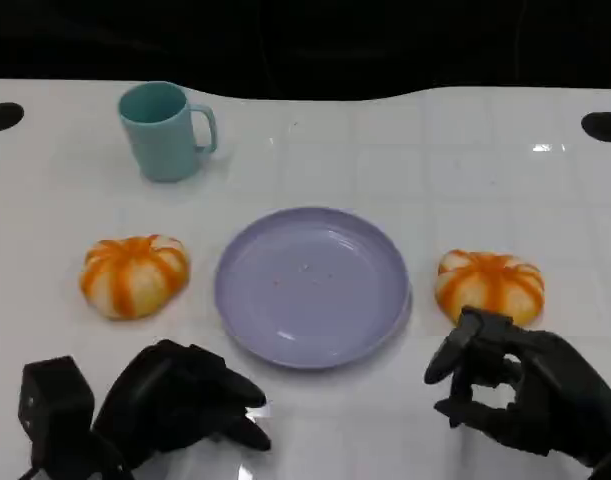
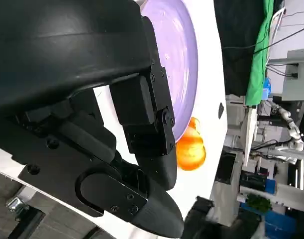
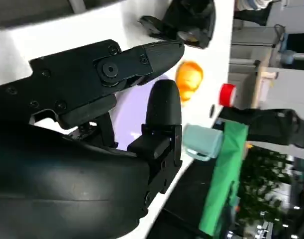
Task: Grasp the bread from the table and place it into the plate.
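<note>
**Both hands empty, bread on either side of the plate**

The white table [image 1: 385,150] spreads before me. At its middle sits the lilac plate [image 1: 312,285], nothing in it. My right hand [image 1: 525,390] hovers just near the right bread [image 1: 490,284], fingers apart, gripping nothing. My left hand [image 1: 180,400] rests low, fingers loosely spread, holding nothing. The left bread [image 1: 133,275] lies beside the plate. A teal mug [image 1: 165,130] stands behind.
</note>
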You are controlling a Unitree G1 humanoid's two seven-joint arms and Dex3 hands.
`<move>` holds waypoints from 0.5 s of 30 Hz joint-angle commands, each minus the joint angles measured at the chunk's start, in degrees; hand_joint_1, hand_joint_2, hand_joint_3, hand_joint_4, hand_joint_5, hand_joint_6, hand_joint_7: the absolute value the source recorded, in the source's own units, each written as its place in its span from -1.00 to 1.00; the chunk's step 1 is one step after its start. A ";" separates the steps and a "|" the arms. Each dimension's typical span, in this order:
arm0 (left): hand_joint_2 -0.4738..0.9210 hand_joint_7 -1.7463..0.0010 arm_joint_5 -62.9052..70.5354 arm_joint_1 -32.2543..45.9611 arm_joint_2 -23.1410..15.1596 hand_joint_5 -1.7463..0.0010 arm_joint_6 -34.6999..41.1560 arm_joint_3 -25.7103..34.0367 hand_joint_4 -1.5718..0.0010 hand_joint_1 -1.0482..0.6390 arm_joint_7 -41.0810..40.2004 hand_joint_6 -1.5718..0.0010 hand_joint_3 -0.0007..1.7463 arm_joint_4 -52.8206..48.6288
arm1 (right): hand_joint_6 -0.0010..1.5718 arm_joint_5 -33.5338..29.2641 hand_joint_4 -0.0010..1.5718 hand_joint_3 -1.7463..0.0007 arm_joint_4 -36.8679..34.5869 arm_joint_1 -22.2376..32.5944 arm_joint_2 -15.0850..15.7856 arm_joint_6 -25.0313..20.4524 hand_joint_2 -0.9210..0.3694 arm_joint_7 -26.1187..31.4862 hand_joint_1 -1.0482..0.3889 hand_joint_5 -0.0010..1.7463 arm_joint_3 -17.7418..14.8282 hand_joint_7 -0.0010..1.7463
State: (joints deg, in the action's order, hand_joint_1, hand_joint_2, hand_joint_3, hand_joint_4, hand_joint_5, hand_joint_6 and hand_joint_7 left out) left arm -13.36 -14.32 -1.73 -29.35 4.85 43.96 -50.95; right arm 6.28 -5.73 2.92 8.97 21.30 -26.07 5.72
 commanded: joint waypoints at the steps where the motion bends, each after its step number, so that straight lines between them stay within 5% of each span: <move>1: 0.81 1.00 -0.02 -0.16 -0.80 0.79 -0.93 0.41 -1.00 -1.00 0.26 -0.97 -0.99 -0.50 | -0.35 0.63 -0.41 0.88 -0.98 -1.68 0.91 3.62 -1.00 -0.15 -0.16 0.60 -1.59 -0.01; 9: 0.81 0.99 -0.06 0.00 -0.92 0.79 -0.72 0.54 -1.00 -1.00 0.20 -0.97 -0.99 -0.42 | -0.38 -6.11 -0.44 0.91 1.09 -3.09 3.83 4.98 -1.00 2.37 -0.20 0.18 -2.22 -0.38; 15: 0.81 0.99 -0.19 0.04 -0.93 0.78 -0.77 0.57 -1.00 -1.00 0.45 -0.98 -0.99 -0.26 | -0.46 -12.84 -0.72 0.94 2.00 -4.56 6.33 7.30 -1.00 6.25 -0.25 -0.07 -2.93 -0.72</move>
State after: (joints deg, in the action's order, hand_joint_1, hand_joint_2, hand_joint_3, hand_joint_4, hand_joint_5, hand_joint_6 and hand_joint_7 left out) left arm -13.38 -14.39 -1.73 -29.64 4.94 44.21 -51.16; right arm -3.99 -4.88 -0.65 13.54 27.53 -21.97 3.86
